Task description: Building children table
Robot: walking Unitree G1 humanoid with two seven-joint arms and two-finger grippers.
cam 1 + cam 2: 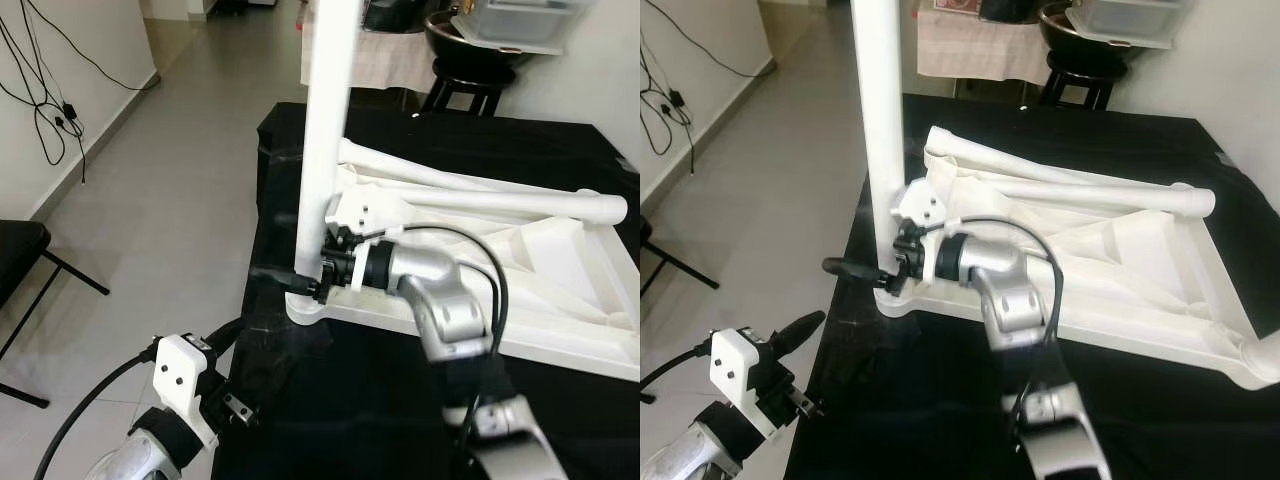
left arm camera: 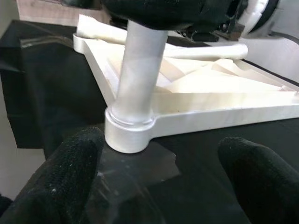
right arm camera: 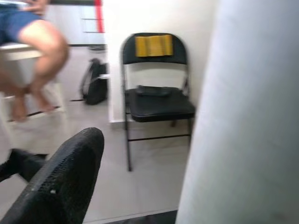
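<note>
Lighting: even, bright daylight in both eye views; floor pale with a soft sheen. Black cloth absorbs light, shows faint glossy patches near the leg base. White tabletop close to overexposed, with gentle shading in its ribs. Left wrist view: leg fairly sharp, near fingers blurred dark masses. Right wrist view: soft all over; near finger and white leg out of focus, chair slightly blurred, a seated person's legs smeared.
</note>
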